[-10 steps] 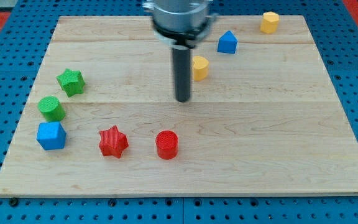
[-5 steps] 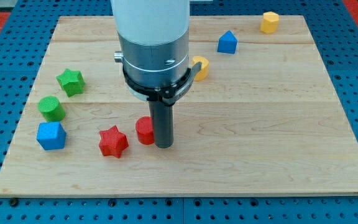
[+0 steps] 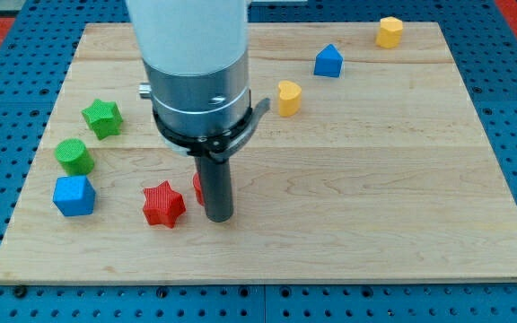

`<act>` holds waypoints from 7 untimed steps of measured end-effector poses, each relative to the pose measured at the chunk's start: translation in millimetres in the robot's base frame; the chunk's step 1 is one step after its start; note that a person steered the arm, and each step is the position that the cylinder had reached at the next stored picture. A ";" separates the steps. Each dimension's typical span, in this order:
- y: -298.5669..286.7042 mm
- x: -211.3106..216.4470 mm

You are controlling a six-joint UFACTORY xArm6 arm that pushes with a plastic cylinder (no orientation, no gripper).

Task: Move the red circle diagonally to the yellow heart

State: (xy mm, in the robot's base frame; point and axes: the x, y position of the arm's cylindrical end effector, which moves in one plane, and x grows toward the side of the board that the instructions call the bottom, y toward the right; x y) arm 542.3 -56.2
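Note:
The red circle (image 3: 198, 187) sits in the board's lower left part, mostly hidden behind my rod; only its left sliver shows. My tip (image 3: 219, 217) is at the circle's lower right, touching or nearly touching it. The yellow heart (image 3: 288, 98) lies up and to the right, well apart from the circle. The arm's body covers the board above the circle.
A red star (image 3: 163, 204) sits just left of the red circle. A blue cube (image 3: 73, 195), a green cylinder (image 3: 74, 156) and a green star (image 3: 102, 117) stand at the left. A blue house-shaped block (image 3: 328, 61) and a yellow hexagon (image 3: 389, 31) are at the top right.
My tip came down from the board's middle to the red circle's right side and moved left; the circle slid left toward the red star. The yellow heart is now uncovered.

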 end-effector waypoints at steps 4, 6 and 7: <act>-29.2 -47.4; -43.9 -57.6; -18.8 -60.1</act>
State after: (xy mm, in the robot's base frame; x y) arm 482.1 -75.0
